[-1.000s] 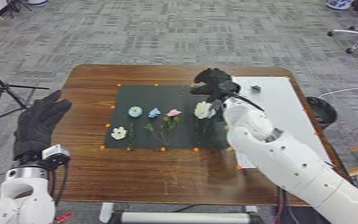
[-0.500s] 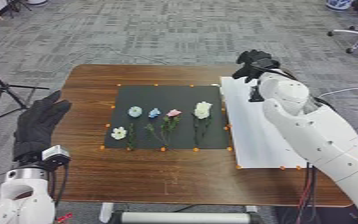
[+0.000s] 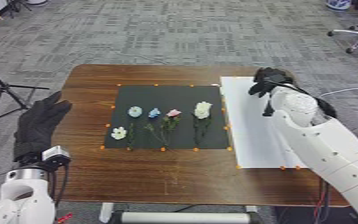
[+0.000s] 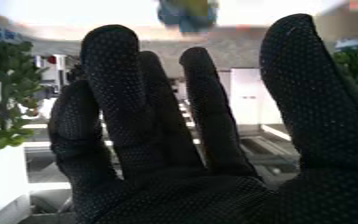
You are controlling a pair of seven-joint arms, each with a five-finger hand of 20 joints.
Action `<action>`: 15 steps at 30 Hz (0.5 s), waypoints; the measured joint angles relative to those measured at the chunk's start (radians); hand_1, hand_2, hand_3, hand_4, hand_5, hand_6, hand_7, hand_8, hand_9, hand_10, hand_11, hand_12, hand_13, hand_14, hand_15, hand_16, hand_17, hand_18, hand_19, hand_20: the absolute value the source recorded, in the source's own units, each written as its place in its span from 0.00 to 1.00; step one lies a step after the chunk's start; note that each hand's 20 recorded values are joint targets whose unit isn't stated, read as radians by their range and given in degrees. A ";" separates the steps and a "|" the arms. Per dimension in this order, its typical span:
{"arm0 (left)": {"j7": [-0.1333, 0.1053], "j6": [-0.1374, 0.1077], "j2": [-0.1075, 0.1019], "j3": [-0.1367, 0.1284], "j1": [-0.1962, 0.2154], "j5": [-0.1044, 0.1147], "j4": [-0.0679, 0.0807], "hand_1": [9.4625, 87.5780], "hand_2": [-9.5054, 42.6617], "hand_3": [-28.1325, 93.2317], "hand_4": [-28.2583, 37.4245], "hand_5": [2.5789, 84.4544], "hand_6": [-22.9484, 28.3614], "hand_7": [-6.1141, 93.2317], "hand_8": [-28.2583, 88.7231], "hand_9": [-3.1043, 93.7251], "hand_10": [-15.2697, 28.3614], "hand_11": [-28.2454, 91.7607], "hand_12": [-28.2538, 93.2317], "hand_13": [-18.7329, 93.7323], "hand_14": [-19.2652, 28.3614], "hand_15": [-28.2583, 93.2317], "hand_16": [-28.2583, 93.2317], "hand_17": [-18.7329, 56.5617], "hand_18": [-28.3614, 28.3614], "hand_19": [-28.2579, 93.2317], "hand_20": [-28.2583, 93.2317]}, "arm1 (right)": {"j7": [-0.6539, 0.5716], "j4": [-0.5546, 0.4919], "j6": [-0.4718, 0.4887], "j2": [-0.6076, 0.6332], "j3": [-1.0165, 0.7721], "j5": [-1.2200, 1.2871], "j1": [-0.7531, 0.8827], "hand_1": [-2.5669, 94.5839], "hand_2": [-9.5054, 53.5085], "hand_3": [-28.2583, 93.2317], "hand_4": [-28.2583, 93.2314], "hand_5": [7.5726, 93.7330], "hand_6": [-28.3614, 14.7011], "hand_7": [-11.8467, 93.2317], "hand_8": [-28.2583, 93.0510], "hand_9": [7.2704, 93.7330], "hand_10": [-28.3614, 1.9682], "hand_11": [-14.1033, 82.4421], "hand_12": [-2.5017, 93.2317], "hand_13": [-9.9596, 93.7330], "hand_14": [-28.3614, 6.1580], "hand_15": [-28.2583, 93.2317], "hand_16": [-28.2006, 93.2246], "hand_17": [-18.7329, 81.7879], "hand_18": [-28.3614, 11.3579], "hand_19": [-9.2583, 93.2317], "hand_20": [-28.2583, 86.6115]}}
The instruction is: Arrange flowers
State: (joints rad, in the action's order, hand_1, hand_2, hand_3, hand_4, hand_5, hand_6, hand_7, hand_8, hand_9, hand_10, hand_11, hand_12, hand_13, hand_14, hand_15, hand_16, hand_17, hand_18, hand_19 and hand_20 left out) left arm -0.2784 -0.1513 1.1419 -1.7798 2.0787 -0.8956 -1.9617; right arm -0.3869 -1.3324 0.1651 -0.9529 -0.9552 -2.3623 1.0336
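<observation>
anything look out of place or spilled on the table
Nothing looks spilled. The small white flower near the left edge of the dark mat lies closer to the robot than the row of other flower heads, so it looks out of line, though that may be intended.

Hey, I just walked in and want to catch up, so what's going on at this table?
A robot is arranging flowers, though neither hand is holding one. Its open right hand is over the white sheet; its open left hand is off to the left. Five stems lie on the dark mat: small white flower, pale blue flower, blue flower, pink flower and large white flower.
</observation>
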 measured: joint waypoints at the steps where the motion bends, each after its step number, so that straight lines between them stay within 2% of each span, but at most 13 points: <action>1: 0.000 0.000 0.000 0.001 -0.001 0.000 0.000 0.18 0.35 0.79 0.00 0.55 0.54 0.16 0.18 0.55 0.70 0.40 0.30 0.52 0.76 0.37 0.22 0.34 0.74 0.32 0.37 | 0.001 0.008 -0.001 -0.004 -0.002 -0.005 0.003 0.41 0.00 0.78 0.12 0.53 0.63 0.24 0.16 0.58 0.42 0.25 0.21 0.74 0.40 0.71 0.47 0.51 0.10 0.82 0.74; 4: 0.001 0.001 0.000 0.005 -0.003 0.000 0.001 0.18 0.35 0.79 0.00 0.55 0.54 0.16 0.18 0.55 0.70 0.40 0.30 0.52 0.76 0.37 0.22 0.34 0.74 0.32 0.37 | 0.001 0.033 -0.015 -0.016 -0.005 -0.017 0.011 0.44 0.00 0.78 0.11 0.58 0.65 0.25 0.16 0.65 0.46 0.28 0.20 0.76 0.43 0.71 0.47 0.53 0.11 0.83 0.74; 7: 0.002 0.001 0.000 0.007 -0.006 -0.001 0.001 0.18 0.35 0.79 0.00 0.55 0.54 0.16 0.18 0.55 0.71 0.40 0.30 0.52 0.76 0.37 0.22 0.34 0.74 0.33 0.37 | 0.001 0.047 -0.074 -0.020 0.003 -0.021 0.021 0.48 0.00 0.78 0.10 0.63 0.68 0.27 0.16 0.73 0.49 0.30 0.20 0.78 0.47 0.71 0.48 0.55 0.13 0.85 0.74; 10: 0.002 0.001 0.000 0.008 -0.007 -0.001 0.001 0.18 0.36 0.79 0.00 0.55 0.54 0.16 0.18 0.55 0.70 0.40 0.30 0.52 0.76 0.37 0.22 0.34 0.74 0.33 0.37 | 0.002 0.058 -0.169 -0.018 0.027 -0.023 0.027 0.56 0.00 0.72 0.09 0.72 0.67 0.28 0.24 0.80 0.53 0.33 0.20 0.80 0.49 0.71 0.49 0.56 0.13 0.86 0.74; 15: 0.003 0.001 0.000 0.008 -0.007 0.000 0.001 0.18 0.36 0.79 0.00 0.56 0.55 0.16 0.18 0.55 0.70 0.40 0.31 0.52 0.76 0.37 0.22 0.34 0.74 0.33 0.37 | 0.021 0.071 -0.253 -0.014 0.070 -0.030 0.026 0.61 0.02 0.70 0.09 0.80 0.69 0.29 0.27 0.88 0.55 0.32 0.25 0.83 0.53 0.71 0.50 0.58 0.14 0.87 0.74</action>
State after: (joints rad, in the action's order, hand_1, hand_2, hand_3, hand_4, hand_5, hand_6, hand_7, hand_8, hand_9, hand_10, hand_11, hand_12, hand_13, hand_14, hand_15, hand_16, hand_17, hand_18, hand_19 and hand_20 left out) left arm -0.2757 -0.1501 1.1414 -1.7715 2.0714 -0.8961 -1.9604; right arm -0.3662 -1.2611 -0.0882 -0.9668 -0.8848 -2.3921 1.0598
